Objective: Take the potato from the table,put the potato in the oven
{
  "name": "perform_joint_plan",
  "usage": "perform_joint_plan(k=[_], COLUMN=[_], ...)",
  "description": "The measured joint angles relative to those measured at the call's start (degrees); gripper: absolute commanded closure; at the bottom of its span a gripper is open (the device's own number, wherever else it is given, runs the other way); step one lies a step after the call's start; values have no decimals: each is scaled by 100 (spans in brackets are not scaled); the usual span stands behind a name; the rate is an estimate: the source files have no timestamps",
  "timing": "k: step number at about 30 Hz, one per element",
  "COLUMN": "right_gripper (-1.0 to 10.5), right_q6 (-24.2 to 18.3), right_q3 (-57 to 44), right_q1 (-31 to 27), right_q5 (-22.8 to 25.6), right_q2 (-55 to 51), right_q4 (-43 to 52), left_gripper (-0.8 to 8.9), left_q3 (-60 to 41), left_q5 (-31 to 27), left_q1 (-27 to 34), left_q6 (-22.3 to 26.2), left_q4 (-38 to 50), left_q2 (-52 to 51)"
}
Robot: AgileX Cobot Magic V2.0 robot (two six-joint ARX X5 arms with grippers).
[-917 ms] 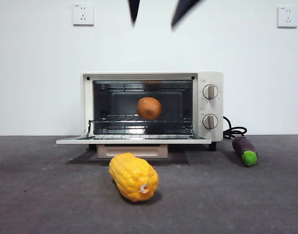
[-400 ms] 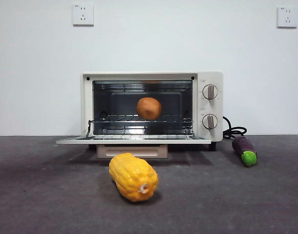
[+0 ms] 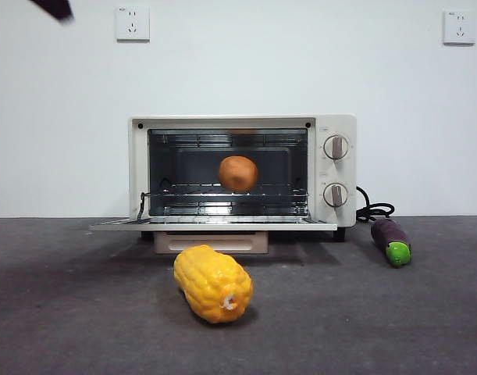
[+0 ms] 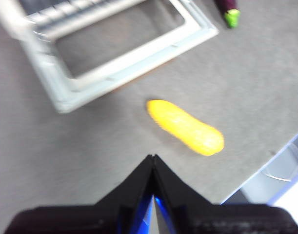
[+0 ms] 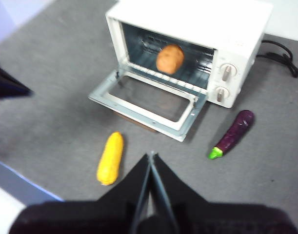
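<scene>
The round brownish-orange potato [image 3: 238, 173] rests on the wire rack inside the cream-white oven [image 3: 336, 129], whose door [image 3: 215, 225] lies folded down flat. The right wrist view looks down on the same potato [image 5: 169, 59] in the oven [image 5: 212, 19]. My right gripper [image 5: 151, 155] is shut and empty, high above the table [image 3: 66, 312] in front of the oven. My left gripper [image 4: 152, 158] is also shut on nothing, hovering above the table beside the open door [image 4: 139, 63]. A black tip [image 3: 55, 8] shows at the front view's top left corner.
A bumpy yellow corn cob [image 3: 213, 283] lies on the table in front of the oven. A purple eggplant [image 3: 392, 241] with a green tip lies to the oven's right, near the black cord [image 3: 375, 211]. The table's edge [image 4: 266, 170] shows in the left wrist view.
One second ago two black tips hung at the top middle of the front view; they left, and now one tip shows at the top left corner. The potato has not moved.
</scene>
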Motion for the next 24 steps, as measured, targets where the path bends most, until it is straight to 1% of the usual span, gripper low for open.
perform_joint_plan(k=[4, 8, 11, 14, 18, 22, 24], right_gripper=[954, 954, 954, 954, 954, 949, 949], right_q6=[122, 234, 315, 345, 356, 356, 356], right_q3=[0, 0, 2, 2, 0, -11, -15], right_q1=[0, 0, 0, 0, 0, 0, 0], right_q5=[-328, -369, -367, -367, -369, -369, -369], right_q2=[-339, -680, -824, -846, -839, -841, -839], right_q4=[0, 0, 0, 0, 0, 0, 0], left_gripper=[821, 821, 821, 821, 821, 821, 821], left_q3=[-575, -1045, -1145, -1145, -1145, -1145, -1145], left_q5=[782, 1665, 2035, 2133, 2144, 2142, 2146], left_q1=[603, 1276, 1718, 2050, 2374, 2544, 2566], left_q6=[31, -52, -190, -275, -389, -507, -614], left_q4=[549, 1097, 1384, 1707, 1821, 1969, 2177], left_q2=[291, 599, 861, 1128, 1596, 2173, 2448])
